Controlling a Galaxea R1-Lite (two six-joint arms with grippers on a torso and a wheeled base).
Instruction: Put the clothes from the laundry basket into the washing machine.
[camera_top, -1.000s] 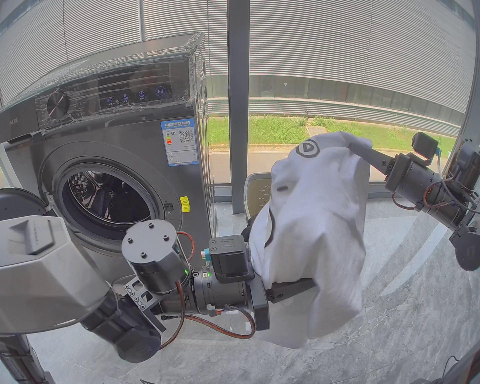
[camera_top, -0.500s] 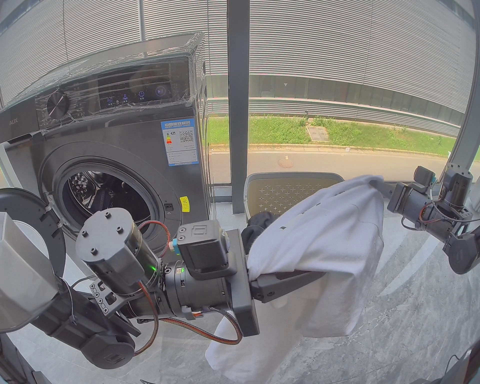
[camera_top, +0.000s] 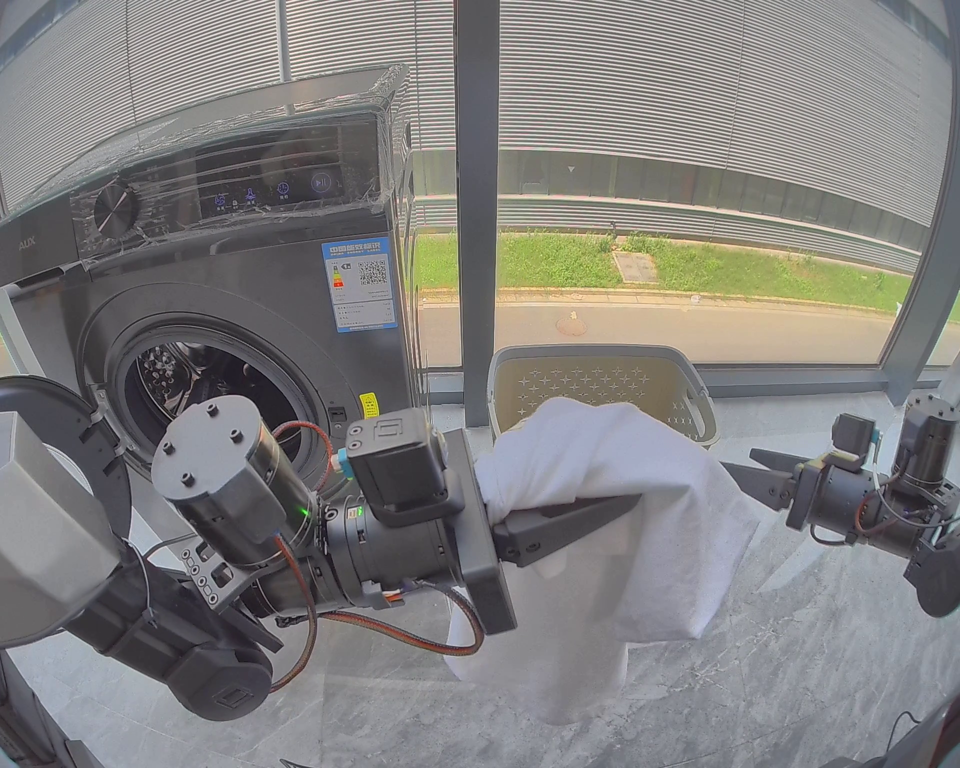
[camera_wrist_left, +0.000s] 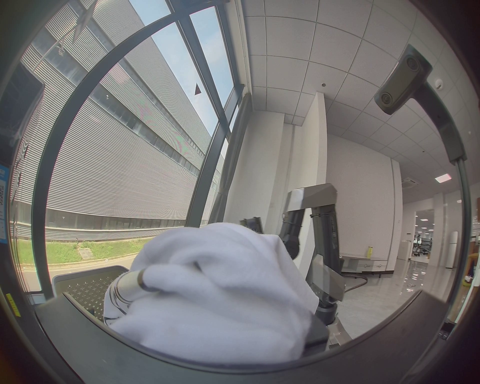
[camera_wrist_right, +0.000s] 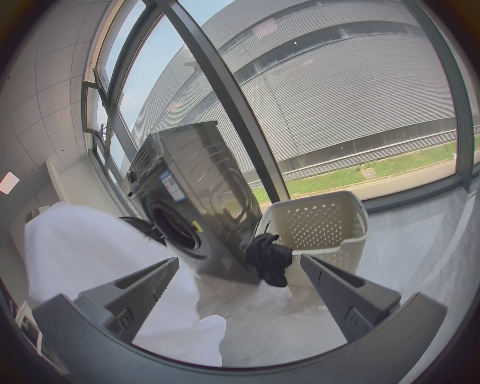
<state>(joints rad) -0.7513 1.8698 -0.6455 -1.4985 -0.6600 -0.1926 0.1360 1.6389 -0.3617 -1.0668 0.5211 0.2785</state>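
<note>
Your left jaws are clamping the white garment (camera_top: 640, 470) to carry it to the washer (camera_top: 260, 300); your right jaws are standing open.

The white garment (camera_top: 620, 470) covers the lower front of the laundry basket (camera_top: 600, 352).

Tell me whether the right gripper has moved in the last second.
Yes. The right gripper has dropped from above the laundry basket rim to below it.

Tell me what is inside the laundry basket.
A dark garment hangs over the laundry basket rim nearest the washing machine. The basket floor cannot be seen: its wall hides it, and in the head view the white garment covers it.
</note>
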